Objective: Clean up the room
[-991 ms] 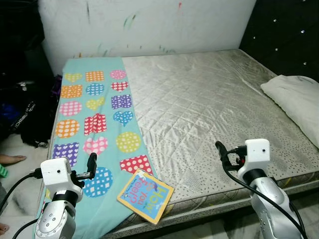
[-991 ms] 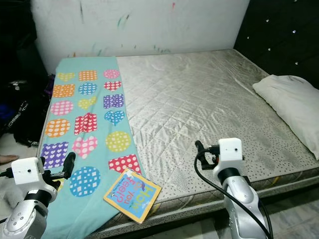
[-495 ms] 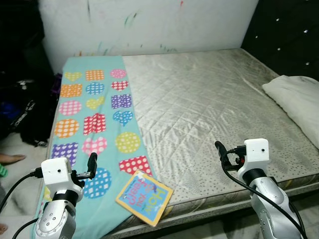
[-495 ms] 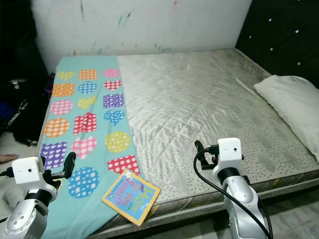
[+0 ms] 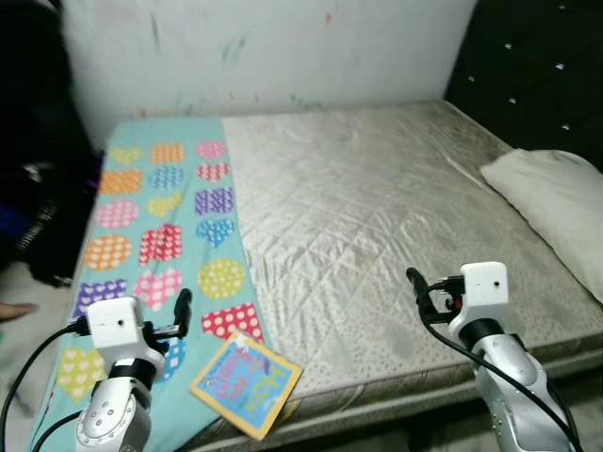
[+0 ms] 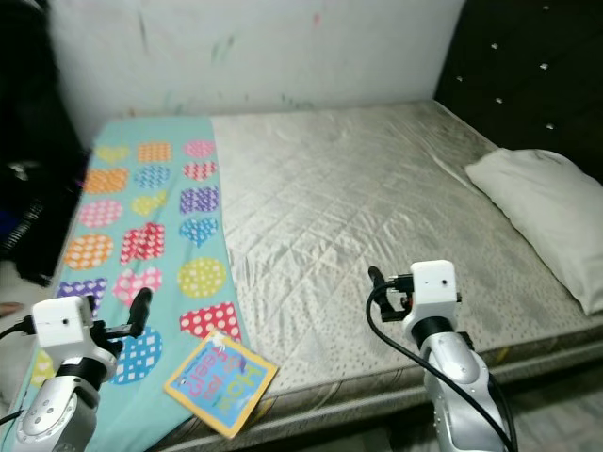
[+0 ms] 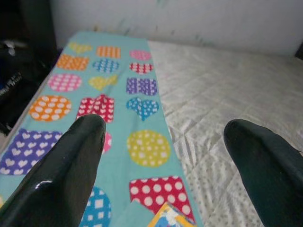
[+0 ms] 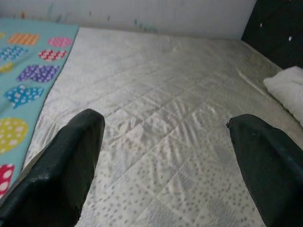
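Bed (image 5: pixel 377 226) with quilted silver mattress spans frame. Teal patterned blanket (image 5: pixel 160 217) covers left strip; book (image 5: pixel 246 384) lies lower left at near edge. Pillow (image 5: pixel 551 193) at right. Left tool (image 7: pixel 165 165) and right tool (image 8: pixel 165 156) both spread wide, empty, hovering above mattress.

Left arm: you have it raised at lower left, elbow bent, wrist level. Left gripper (image 5: pixel 183 303): fingers (image 7: pixel 71 165) spread wide, pointing forward, holding nothing. Right arm: you have it raised at lower right, bent likewise. Right gripper (image 5: pixel 415 279): fingers (image 8: pixel 61 170) spread wide, pointing forward, holding nothing.
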Robot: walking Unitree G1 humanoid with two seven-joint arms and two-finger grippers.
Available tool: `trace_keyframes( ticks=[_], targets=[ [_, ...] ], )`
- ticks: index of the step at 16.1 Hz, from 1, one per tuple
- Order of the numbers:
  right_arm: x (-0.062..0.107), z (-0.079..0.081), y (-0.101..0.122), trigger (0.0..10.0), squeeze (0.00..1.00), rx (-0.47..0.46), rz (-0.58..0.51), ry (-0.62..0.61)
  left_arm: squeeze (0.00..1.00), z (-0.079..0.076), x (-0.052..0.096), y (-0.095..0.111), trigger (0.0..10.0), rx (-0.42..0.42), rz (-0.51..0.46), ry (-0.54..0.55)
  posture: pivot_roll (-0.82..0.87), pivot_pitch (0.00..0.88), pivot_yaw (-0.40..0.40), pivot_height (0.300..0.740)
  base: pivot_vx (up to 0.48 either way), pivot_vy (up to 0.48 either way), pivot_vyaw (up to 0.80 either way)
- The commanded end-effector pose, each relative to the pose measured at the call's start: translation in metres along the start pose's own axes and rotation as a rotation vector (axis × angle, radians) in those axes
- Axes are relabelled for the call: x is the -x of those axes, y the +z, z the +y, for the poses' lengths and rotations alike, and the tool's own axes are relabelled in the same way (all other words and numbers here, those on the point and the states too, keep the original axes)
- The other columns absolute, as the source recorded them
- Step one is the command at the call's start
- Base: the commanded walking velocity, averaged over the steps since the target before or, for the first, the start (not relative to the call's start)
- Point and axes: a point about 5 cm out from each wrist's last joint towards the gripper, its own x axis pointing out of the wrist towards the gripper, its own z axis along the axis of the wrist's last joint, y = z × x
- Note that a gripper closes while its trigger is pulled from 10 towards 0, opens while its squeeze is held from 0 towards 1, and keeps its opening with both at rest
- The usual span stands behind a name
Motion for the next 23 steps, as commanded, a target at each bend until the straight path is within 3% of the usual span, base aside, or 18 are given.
trace_keyframes(
  ticks=[1,11,14,23],
  targets=[
    [-0.0009,0.0006,0.0022,10.0,0.0,0.0,-0.004,-0.005,0.0,0.0051,0.0007,0.0002,10.0,-0.014,0.008,0.017,-0.1,0.0,-0.032,0.74,0.0,-0.349,0.0],
    [-0.0009,0.0006,0.0022,10.0,0.0,0.0,-0.004,-0.005,0.0,0.0051,0.0007,0.0002,10.0,-0.014,0.008,0.017,-0.1,0.0,-0.032,0.74,0.0,-0.349,0.0],
    [-0.0048,0.0053,0.0022,10.0,0.0,-0.001,0.001,0.018,0.0,0.0051,-0.001,0.0006,10.0,0.003,0.001,0.037,-0.09,0.0,-0.038,0.74,0.0,0.0,0.0],
    [-0.0046,0.006,0.0012,10.0,0.0,-0.004,0.006,0.024,0.0,0.0042,-0.0012,-0.0015,10.0,0.007,0.016,0.039,-0.09,0.0,-0.04,0.74,0.0,0.465,0.0]
  ],
)
